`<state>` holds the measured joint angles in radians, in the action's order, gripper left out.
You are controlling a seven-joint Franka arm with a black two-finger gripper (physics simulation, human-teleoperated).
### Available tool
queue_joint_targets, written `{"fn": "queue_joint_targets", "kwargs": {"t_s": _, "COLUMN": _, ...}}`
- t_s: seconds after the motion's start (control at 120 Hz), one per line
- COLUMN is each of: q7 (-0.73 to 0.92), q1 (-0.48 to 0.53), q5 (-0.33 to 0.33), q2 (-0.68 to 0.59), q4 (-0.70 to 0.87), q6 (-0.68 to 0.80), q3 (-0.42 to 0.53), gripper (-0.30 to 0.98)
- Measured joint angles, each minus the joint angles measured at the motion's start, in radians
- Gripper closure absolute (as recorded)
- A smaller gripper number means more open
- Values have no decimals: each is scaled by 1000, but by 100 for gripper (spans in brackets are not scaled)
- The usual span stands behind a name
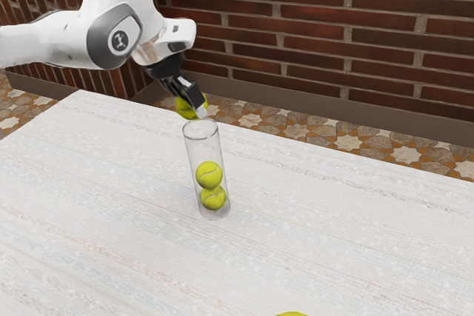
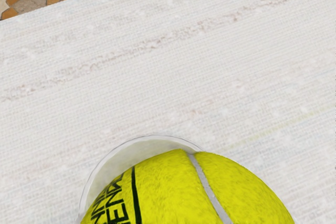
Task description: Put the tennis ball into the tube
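Observation:
My black gripper [image 1: 194,101] is at the upper middle of the exterior view, shut on a yellow-green tennis ball [image 1: 182,107]. Ball and fingertips are just above the rim of the clear tube [image 1: 191,155], slightly toward the exterior view's left of its mouth. The tube stands upright on the table with two balls stacked inside, an upper one [image 1: 209,175] and a lower one [image 1: 213,198]. In the wrist view, the held ball [image 2: 184,192] covers much of the tube's round rim [image 2: 152,136].
Another yellow ball [image 1: 292,314] is partly cut off at the exterior view's lower edge. The white table [image 1: 333,227] reaches back to an edge, with tiled floor [image 1: 326,130] and a brick wall beyond.

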<state>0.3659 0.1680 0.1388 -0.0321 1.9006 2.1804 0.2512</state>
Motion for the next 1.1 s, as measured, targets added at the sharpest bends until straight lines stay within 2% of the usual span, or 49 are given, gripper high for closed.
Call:
{"fn": "queue_joint_targets", "kwargs": {"t_s": 0.117, "q7": -34, "q1": -22, "q5": 1, "q2": 32, "q4": -15, "q6": -1, "q3": -13, "gripper": 50}}
{"fn": "queue_joint_targets", "kwargs": {"t_s": 0.275, "q7": -71, "q1": -2, "q5": 0, "q2": 55, "q4": -37, "q6": -3, "q3": 11, "gripper": 50}}
{"fn": "queue_joint_targets", "kwargs": {"t_s": 0.417, "q7": -86, "q1": 7, "q5": 3, "q2": 84, "q4": -66, "q6": -7, "q3": 7, "gripper": 28}}
{"fn": "queue_joint_targets", "kwargs": {"t_s": 0.542, "q7": -83, "q1": 41, "q5": 11, "q2": 129, "q4": -107, "q6": -12, "q3": 5, "gripper": 16}}
{"fn": "queue_joint_targets", "kwargs": {"t_s": 0.692, "q7": -80, "q1": 48, "q5": 6, "q2": 129, "q4": -114, "q6": -18, "q3": 16, "gripper": 8}}
{"fn": "queue_joint_targets", "kwargs": {"t_s": 0.892, "q7": -77, "q1": 40, "q5": -4, "q2": 92, "q4": -126, "q6": -46, "q3": 29, "gripper": 3}}
{"fn": "queue_joint_targets", "kwargs": {"t_s": 1.1, "q7": -55, "q1": 39, "q5": -132, "q2": 131, "q4": -312, "q6": -227, "q3": 21, "gripper": 1}}
